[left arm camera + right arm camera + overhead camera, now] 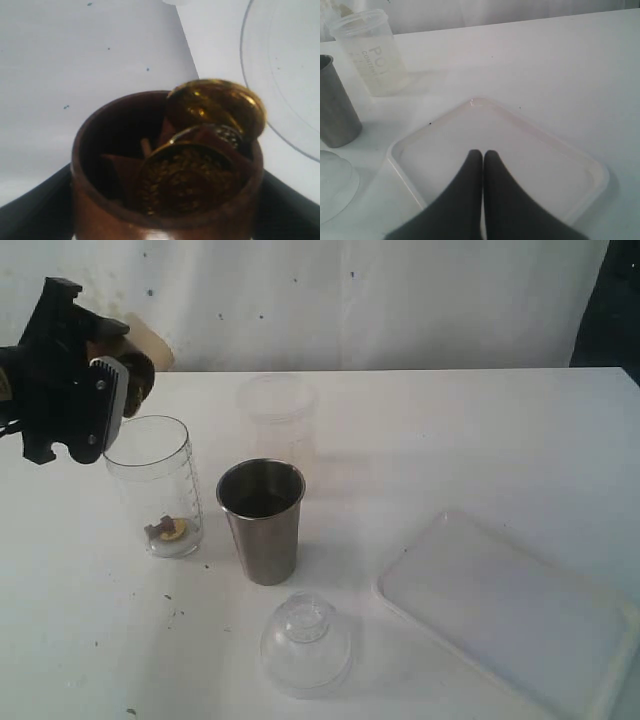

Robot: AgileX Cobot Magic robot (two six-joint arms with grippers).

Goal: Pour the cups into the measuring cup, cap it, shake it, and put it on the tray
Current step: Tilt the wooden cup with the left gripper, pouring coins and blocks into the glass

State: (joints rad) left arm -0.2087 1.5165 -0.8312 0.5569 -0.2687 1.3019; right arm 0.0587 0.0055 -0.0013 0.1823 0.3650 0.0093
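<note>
1. Nearest the exterior camera, a clear domed lid (305,642) lies on the tabletop (450,440). Capping is not yet done.
2. To its right lies the tray (520,630). The right pincer (483,162) hangs over it with tips pressed together, holding nothing.
3. Next back, the steel tumbler (262,525) stands upright; its contents cannot be made out.
4. Left of it, near but apart, the measuring cup (155,480) stands upright with a few small pieces (166,530) at its bottom.
5. Above its far-left rim, the left pincer (100,400) pinches the wooden cup (95,200), which is tipped toward the opening. Gold coins (215,107) and brown pieces crowd its lip, one coin projecting past it.
6. Farthest back stands a frosted cup (277,410), idle.

Risks, as judged:
- A broad coin may strike the measuring cup's rim and drop onto the tabletop.
- The packed contents may let go all at once and scatter.
- The pincer sits close to the light measuring cup, so a low sweep could topple it toward the tumbler.
</note>
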